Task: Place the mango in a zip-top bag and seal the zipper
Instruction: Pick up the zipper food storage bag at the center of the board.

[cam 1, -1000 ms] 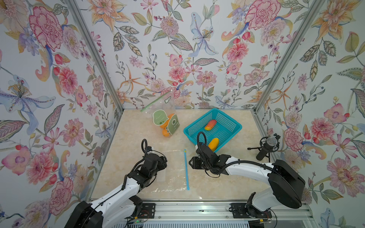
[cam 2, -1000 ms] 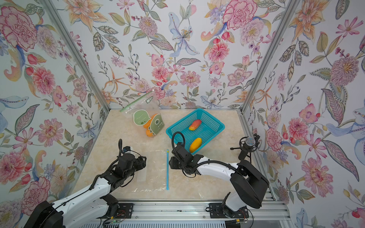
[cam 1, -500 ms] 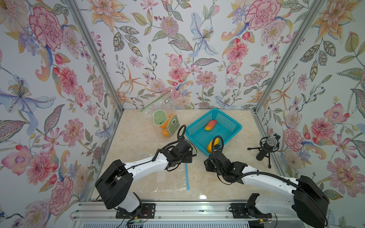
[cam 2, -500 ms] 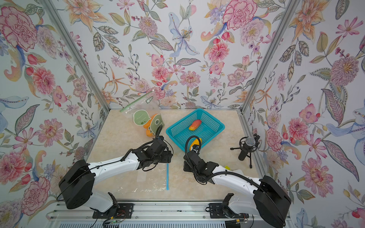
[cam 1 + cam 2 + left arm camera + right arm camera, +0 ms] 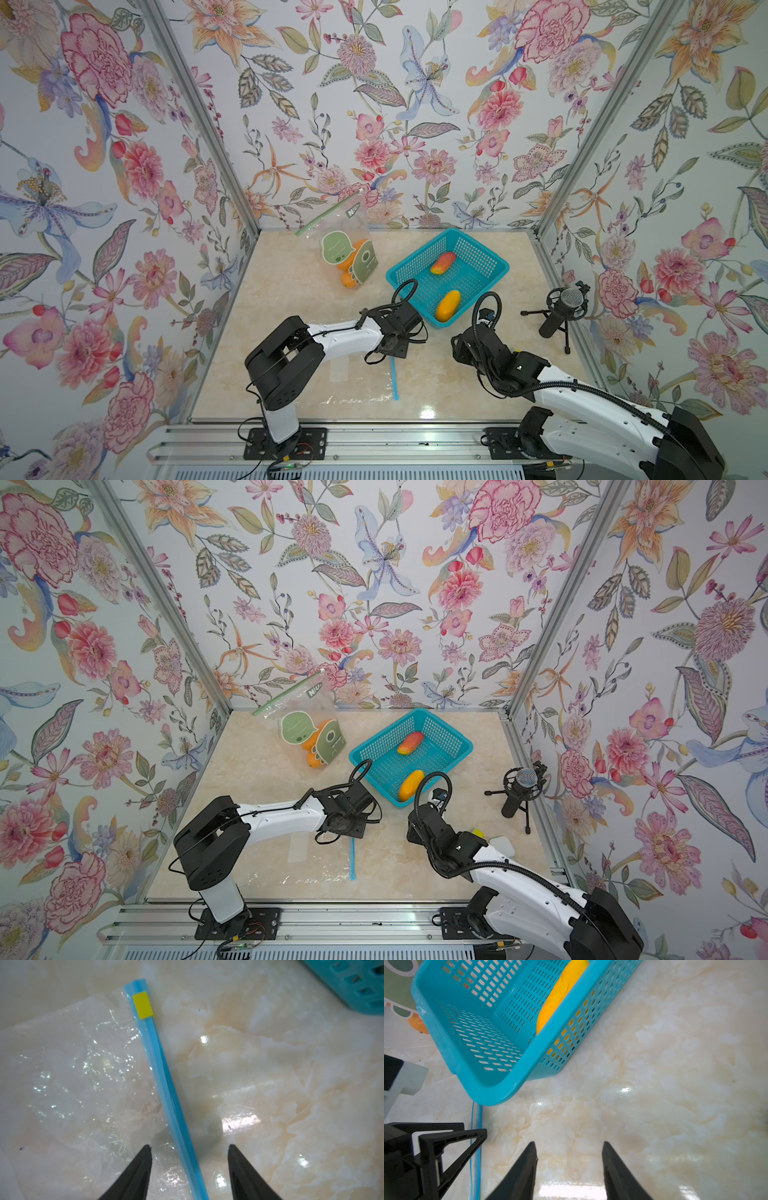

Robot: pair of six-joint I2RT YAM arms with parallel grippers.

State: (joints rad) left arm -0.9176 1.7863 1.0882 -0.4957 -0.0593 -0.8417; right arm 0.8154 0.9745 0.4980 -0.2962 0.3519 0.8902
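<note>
A: Surface and room?
B: Pale marble-look table (image 5: 291,291). Floral walls (image 5: 374,104) on three sides.
A: Contents?
B: Teal basket (image 5: 478,248) holding a yellow mango (image 5: 448,305) and a red mango (image 5: 443,263). Clear bag (image 5: 357,374), flat and empty, with a blue zipper (image 5: 166,1076) and a yellow slider (image 5: 143,1004) at one end. Filled bag (image 5: 349,257) at the back wall. Microphone (image 5: 561,311) at the right edge.
A: Grippers?
B: Left gripper (image 5: 189,1146): jaws apart astride the zipper, gripping nothing, with the basket's corner near. Right gripper (image 5: 569,1144): jaws apart over bare table, empty.
</note>
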